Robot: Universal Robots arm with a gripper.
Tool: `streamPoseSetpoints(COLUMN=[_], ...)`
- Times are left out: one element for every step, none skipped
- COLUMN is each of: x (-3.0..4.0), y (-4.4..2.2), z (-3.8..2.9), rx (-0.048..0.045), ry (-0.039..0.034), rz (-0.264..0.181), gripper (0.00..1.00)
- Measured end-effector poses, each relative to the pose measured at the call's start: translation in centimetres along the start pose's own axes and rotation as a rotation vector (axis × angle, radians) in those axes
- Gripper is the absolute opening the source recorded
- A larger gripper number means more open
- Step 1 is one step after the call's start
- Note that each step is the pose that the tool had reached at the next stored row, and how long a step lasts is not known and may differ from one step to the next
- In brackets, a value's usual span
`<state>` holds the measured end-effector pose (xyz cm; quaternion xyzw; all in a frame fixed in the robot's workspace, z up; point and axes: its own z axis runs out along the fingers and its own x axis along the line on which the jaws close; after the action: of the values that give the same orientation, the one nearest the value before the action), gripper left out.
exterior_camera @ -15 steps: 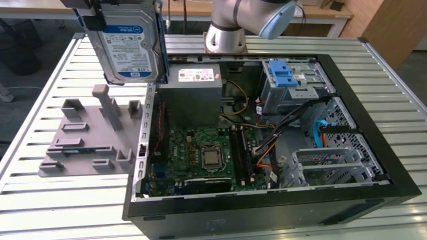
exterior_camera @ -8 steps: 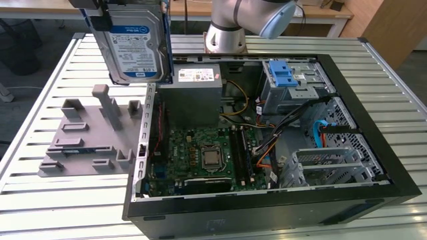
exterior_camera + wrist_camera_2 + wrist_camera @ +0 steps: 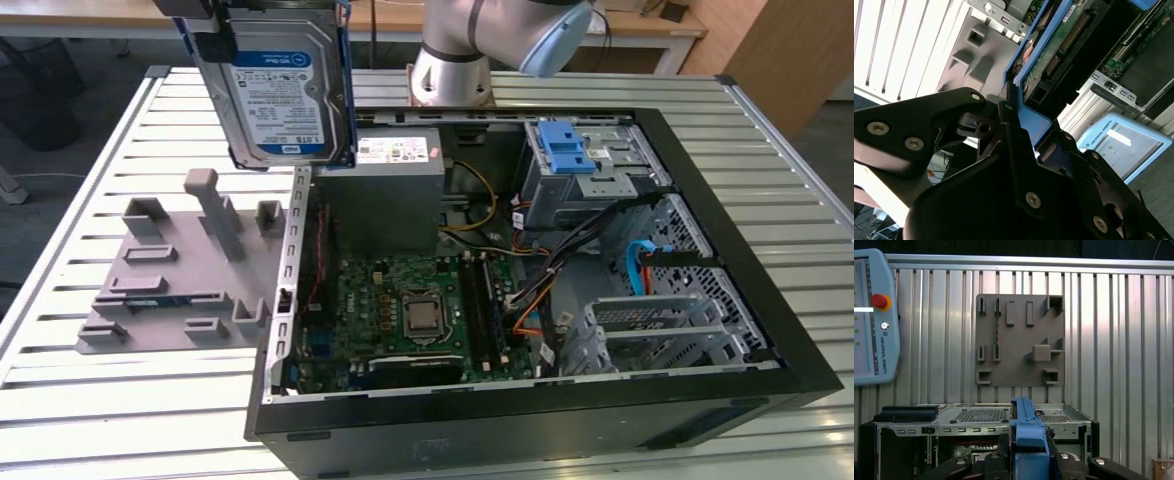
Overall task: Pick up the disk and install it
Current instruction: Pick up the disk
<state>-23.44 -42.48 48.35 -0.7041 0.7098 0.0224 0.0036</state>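
Observation:
The disk point(image 3: 283, 85), a silver drive with a white-and-blue label in a blue carrier, hangs upright high above the table at the exterior view's upper left. It is over the gap between the grey fixture and the open computer case point(image 3: 747, 330). My gripper point(image 3: 220, 25) is shut on its top edge. In the second wrist view the black fingers point(image 3: 1004, 150) clamp the blue carrier, and the disk's green circuit side point(image 3: 1064, 35) shows beyond them. In the first wrist view the carrier's blue edge point(image 3: 1029, 432) stands between the fingers of the gripper point(image 3: 1029, 462).
A grey fixture plate point(image 3: 174, 270) with upright pegs lies on the slatted table point(image 3: 107, 400), left of the case. Inside the case are a grey power-supply box point(image 3: 387, 190), a motherboard point(image 3: 414, 310) and a drive cage with a blue latch point(image 3: 567, 150). A teach pendant point(image 3: 874, 315) lies nearby.

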Motion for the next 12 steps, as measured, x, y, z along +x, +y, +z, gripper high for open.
streamPoseSetpoints(x=[0.0,0.0,0.0,0.0,0.0,0.0,0.0,0.0,0.0,0.01,0.04,0.1], y=[-0.01,-0.01,-0.01,-0.01,-0.02,-0.02,-0.02,-0.02,-0.02,-0.03,-0.03,-0.03], z=[0.0,0.0,0.0,0.0,0.0,0.0,0.0,0.0,0.0,0.0,-0.01,-0.01], rx=[0.0,0.0,0.0,0.0,0.0,0.0,0.0,0.0,0.0,0.0,-0.0001,0.0], ry=[0.0,0.0,0.0,0.0,0.0,0.0,0.0,0.0,0.0,0.0,0.0001,0.0], rz=[0.0,0.0,0.0,0.0,0.0,0.0,0.0,0.0,0.0,0.0,0.0,0.0], gripper=[0.36,0.36,0.36,0.36,0.36,0.36,0.36,0.36,0.36,0.36,0.36,0.36])
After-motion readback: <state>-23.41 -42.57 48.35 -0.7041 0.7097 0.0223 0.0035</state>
